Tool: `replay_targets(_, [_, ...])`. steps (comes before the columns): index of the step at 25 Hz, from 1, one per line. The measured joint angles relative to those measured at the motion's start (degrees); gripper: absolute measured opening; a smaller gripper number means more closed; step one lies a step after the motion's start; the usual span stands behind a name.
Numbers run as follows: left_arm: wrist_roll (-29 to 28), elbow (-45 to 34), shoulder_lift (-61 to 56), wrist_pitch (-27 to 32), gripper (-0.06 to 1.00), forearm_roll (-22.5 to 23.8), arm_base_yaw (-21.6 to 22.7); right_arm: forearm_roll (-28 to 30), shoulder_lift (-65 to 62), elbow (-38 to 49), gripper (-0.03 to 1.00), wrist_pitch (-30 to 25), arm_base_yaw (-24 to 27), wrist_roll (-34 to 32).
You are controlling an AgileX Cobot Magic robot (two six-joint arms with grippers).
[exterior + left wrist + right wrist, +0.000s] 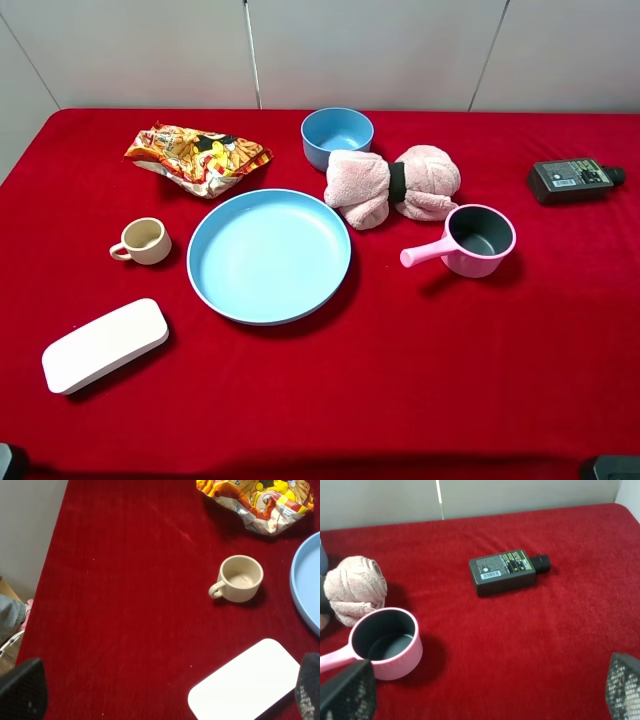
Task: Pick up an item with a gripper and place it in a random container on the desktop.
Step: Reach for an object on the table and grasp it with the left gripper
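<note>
The cream-beige cup [142, 240] stands upright and empty on the red desktop [450, 360], left of the large plate; it also shows in the left wrist view [241, 578]. The small deep light-blue bowl [337, 135] stands at the back middle, empty. My left gripper [165, 692] is open and empty, held above the cloth on the near side of the cup and well apart from it. My right gripper [485, 690] is open and empty, near the pink saucepan. Only dark tips of the two arms show at the bottom corners of the exterior view.
A large flat light-blue plate [268, 255] lies in the middle. A snack bag [197, 157] lies at the back left, a white case [105, 343] at the front left. A pink towel roll [392, 185], a pink saucepan [478, 240] and a black bottle [575, 180] lie to the right.
</note>
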State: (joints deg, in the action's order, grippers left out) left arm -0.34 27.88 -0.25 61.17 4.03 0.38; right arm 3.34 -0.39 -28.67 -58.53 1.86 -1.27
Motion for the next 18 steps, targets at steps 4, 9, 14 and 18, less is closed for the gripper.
replay_targets(4, [0.3, 0.0, 0.0, 0.0, 0.99, 0.0, 0.0, 0.0, 0.0, 0.0, 0.69, 0.0, 0.0, 0.0])
replay_targets(9, [0.3, 0.0, 0.0, 0.0, 0.99, 0.0, 0.0, 0.0, 0.0, 0.0, 0.69, 0.0, 0.0, 0.0])
replay_targets(14, [0.3, 0.0, 0.0, 0.0, 0.99, 0.0, 0.0, 0.0, 0.0, 0.0, 0.69, 0.0, 0.0, 0.0])
replay_targets(18, [0.3, 1.4, 0.0, 0.2, 0.99, 0.1, 0.0, 0.0, 0.0, 0.0, 0.69, 0.0, 0.0, 0.0])
